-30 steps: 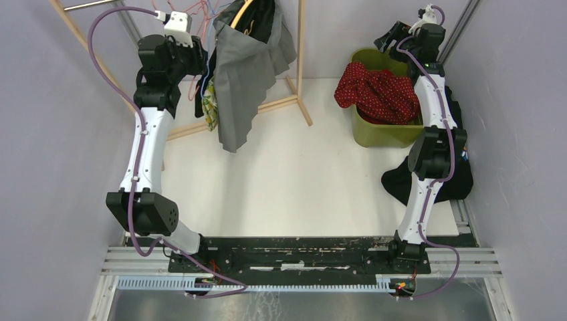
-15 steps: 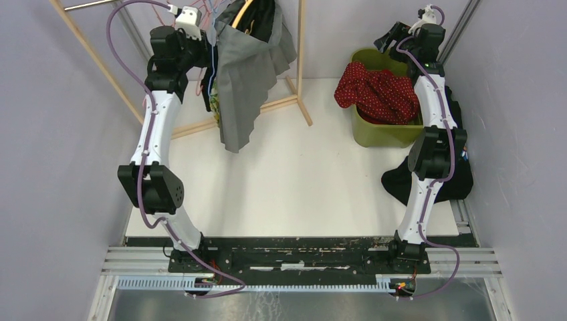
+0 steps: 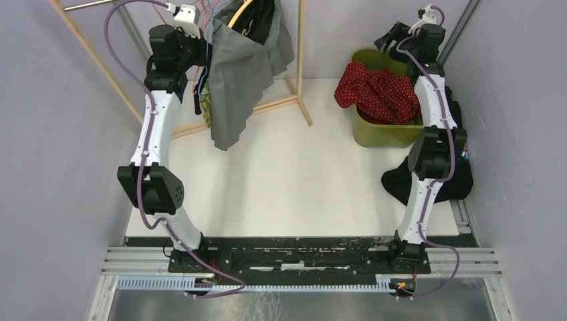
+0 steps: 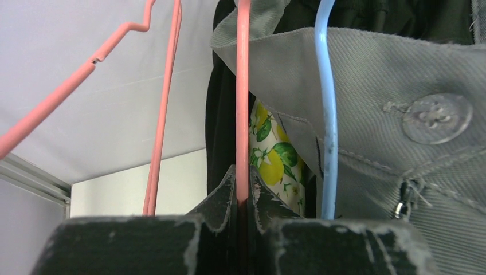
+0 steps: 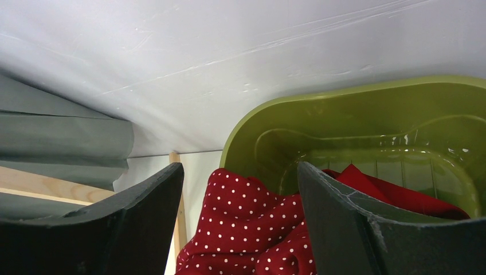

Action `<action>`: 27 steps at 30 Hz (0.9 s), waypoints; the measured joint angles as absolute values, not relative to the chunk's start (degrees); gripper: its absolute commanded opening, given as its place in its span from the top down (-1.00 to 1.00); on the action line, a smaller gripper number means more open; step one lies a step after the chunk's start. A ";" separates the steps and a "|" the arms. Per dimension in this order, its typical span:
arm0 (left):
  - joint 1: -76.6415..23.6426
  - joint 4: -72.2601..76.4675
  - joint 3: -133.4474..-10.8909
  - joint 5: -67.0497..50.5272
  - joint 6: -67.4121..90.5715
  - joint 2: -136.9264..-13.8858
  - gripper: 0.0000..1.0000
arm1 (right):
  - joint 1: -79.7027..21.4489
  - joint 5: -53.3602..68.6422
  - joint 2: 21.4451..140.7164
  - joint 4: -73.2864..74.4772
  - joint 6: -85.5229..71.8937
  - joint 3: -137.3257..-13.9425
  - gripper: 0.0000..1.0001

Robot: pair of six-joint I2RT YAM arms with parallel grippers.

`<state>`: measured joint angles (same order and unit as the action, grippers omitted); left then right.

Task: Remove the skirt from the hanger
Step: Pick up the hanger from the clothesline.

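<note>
The grey skirt (image 3: 234, 80) hangs from the rack at the back left, with a button at its waistband in the left wrist view (image 4: 390, 74). A blue hanger wire (image 4: 326, 114) passes in front of the waistband. My left gripper (image 3: 200, 40) is up at the rack beside the skirt's left edge. In its own view the left gripper (image 4: 242, 186) is shut on a pink hanger wire (image 4: 243, 86). My right gripper (image 3: 394, 33) is open and empty, high above the green bin's far rim (image 5: 240, 217).
A green bin (image 3: 384, 134) at the back right holds a red polka-dot cloth (image 3: 378, 90). The wooden rack (image 3: 301, 60) also carries a lemon-print garment (image 4: 269, 154) and a black garment (image 3: 261, 17). Another pink hanger (image 4: 163, 103) hangs left. Black cloth (image 3: 461, 180) lies by the right arm.
My left arm has moved slightly right at the hangers. The grey skirt's lower end has swung slightly left. The right arm has not moved.
</note>
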<state>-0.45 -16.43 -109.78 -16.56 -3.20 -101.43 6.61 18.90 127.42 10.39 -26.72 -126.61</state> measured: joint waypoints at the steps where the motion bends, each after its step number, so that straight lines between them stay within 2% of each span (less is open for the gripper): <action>1: -0.45 -16.51 -109.89 -16.47 -3.18 -101.30 0.94 | 6.61 18.90 127.42 10.35 -26.72 -126.54 -0.57; 13: -0.43 -22.61 -109.71 -15.05 -2.66 -95.92 0.94 | 6.42 19.00 127.42 10.35 -26.68 -124.20 -0.56; 21: -0.45 -16.99 -104.42 -14.94 -2.66 -88.36 0.94 | 6.09 19.31 126.67 10.76 -25.63 -119.50 -0.55; 27: -0.43 -11.88 -102.41 -15.16 -2.63 -87.42 0.94 | 5.85 19.49 125.93 11.31 -24.97 -117.89 -0.53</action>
